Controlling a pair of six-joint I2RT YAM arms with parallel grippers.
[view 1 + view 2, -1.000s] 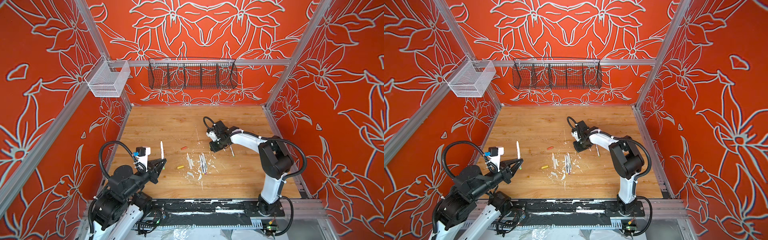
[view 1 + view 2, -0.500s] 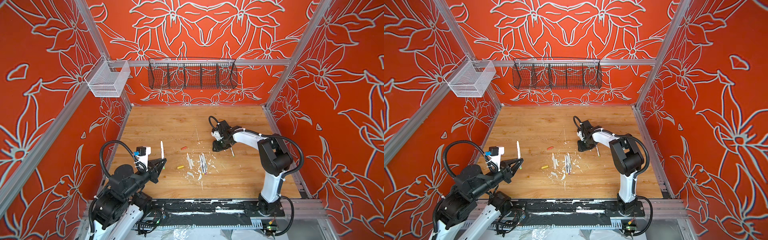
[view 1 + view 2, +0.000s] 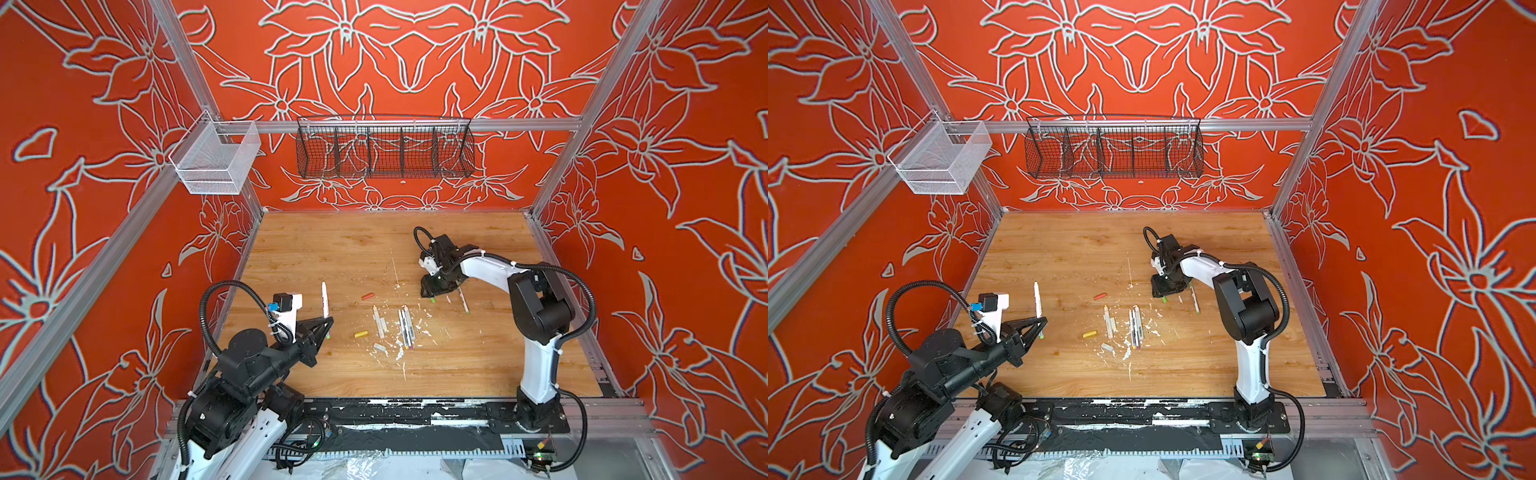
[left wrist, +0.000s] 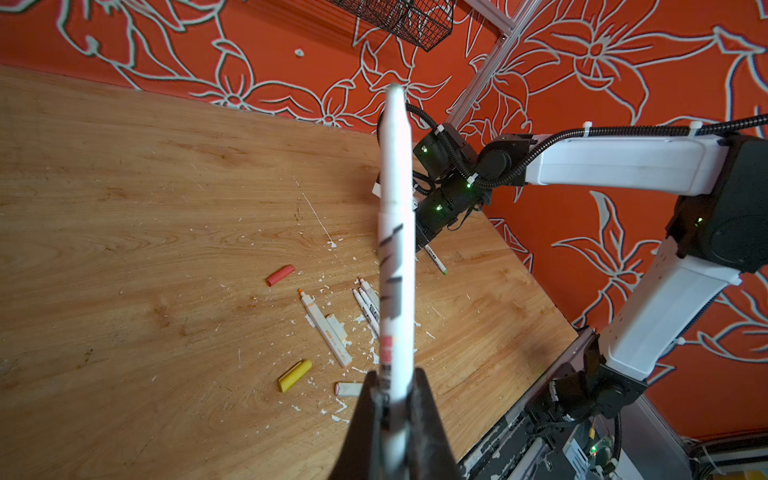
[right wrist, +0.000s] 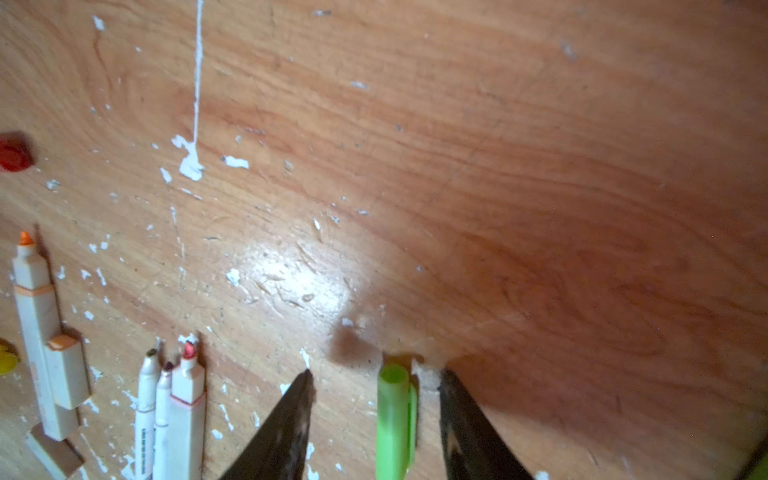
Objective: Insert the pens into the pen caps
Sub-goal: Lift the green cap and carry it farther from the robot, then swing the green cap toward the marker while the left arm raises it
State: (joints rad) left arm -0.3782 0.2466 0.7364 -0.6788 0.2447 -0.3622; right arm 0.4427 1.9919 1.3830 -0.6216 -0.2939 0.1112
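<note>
My left gripper (image 3: 328, 323) (image 3: 1040, 323) (image 4: 395, 386) is shut on a white pen (image 3: 324, 296) (image 3: 1037, 300) (image 4: 395, 249) that stands upright above the table's left side. My right gripper (image 3: 432, 293) (image 3: 1162, 291) (image 5: 376, 374) is low over the wood with its jaws open. A lime green pen cap (image 5: 392, 415) (image 3: 432, 299) lies between the fingers, touching neither. Several pens (image 3: 405, 328) (image 3: 1136, 326) (image 5: 166, 415) lie mid-table, one with an orange tip (image 5: 37, 332) (image 4: 324, 328). An orange-red cap (image 3: 368, 296) (image 4: 280, 275), a yellow cap (image 3: 361, 333) (image 4: 295, 375) and a pale grey cap (image 3: 380, 347) (image 4: 348, 389) lie loose.
Another pen (image 3: 463, 301) (image 3: 1195, 301) lies just right of my right gripper. White paint flecks (image 3: 399, 353) litter the wooden table (image 3: 332, 249). A black wire basket (image 3: 384, 151) hangs on the back rail and a white mesh bin (image 3: 214, 160) on the left rail.
My right gripper has gone from shut to open over the lime green cap, and its wrist has shifted a little toward the back wall. The left arm and its pen have not moved.
</note>
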